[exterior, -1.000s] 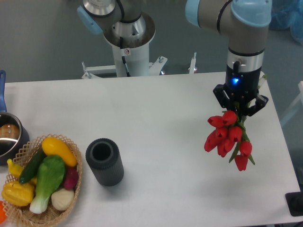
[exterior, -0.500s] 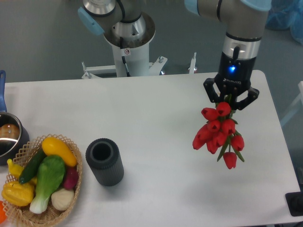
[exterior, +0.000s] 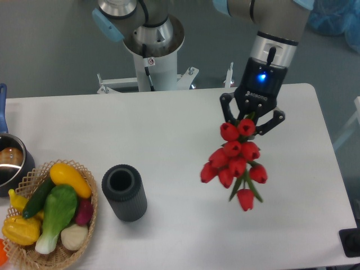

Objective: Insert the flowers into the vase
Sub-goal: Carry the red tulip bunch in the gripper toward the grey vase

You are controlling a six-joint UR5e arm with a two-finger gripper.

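Downward-pointing gripper (exterior: 251, 119) grasps the flowers (exterior: 234, 162) aloft.

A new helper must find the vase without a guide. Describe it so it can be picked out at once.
Start at the wicker basket of vegetables in the white table's front left corner. Just to its right stands the vase, a dark grey cylinder with ribbed sides and an open round mouth, the only dark ribbed thing there.

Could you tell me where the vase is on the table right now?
The vase stands upright at the lower left of the camera view, just right of the wicker basket, well left of the flowers held by the gripper.
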